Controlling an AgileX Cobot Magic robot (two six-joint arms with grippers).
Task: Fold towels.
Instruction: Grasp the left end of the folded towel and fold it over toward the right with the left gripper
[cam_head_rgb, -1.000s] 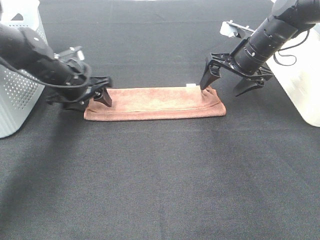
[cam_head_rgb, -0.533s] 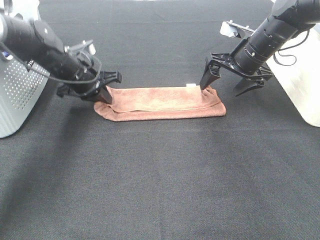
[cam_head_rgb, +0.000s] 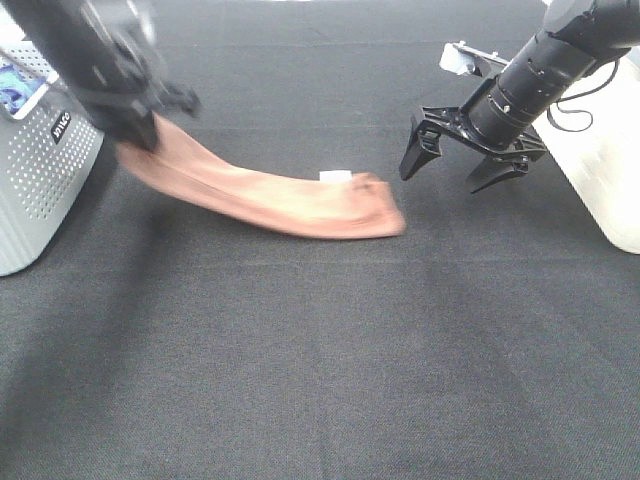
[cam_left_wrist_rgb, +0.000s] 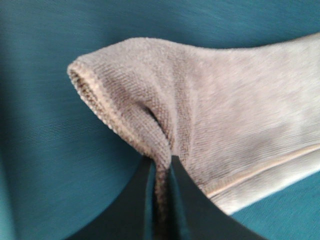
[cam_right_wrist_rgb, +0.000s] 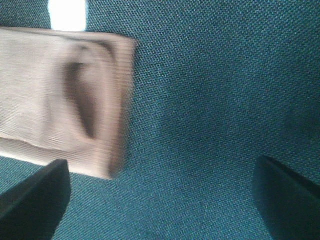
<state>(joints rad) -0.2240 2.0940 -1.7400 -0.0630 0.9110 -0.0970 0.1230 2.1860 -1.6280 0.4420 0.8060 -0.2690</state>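
Note:
The reddish-brown towel (cam_head_rgb: 280, 195), folded into a long strip, hangs from its left end and trails down to the black table, its right end (cam_head_rgb: 375, 218) resting there. Its small white tag (cam_head_rgb: 335, 176) shows on the far edge. My left gripper (cam_head_rgb: 135, 125) is shut on the towel's left end and holds it raised near the left basket; the left wrist view shows the cloth (cam_left_wrist_rgb: 210, 115) pinched between the fingers (cam_left_wrist_rgb: 177, 200). My right gripper (cam_head_rgb: 460, 160) is open and empty, just right of the towel's right end. The right wrist view shows that end (cam_right_wrist_rgb: 65, 100) and the tag (cam_right_wrist_rgb: 67, 14).
A white perforated basket (cam_head_rgb: 45, 170) stands at the left edge. A white container (cam_head_rgb: 610, 170) stands at the right edge. The black table surface (cam_head_rgb: 320, 360) spreads across the front.
My left gripper has lifted the towel's left end up and to the left. The towel has slid left, away from my right gripper, which has stayed put and open.

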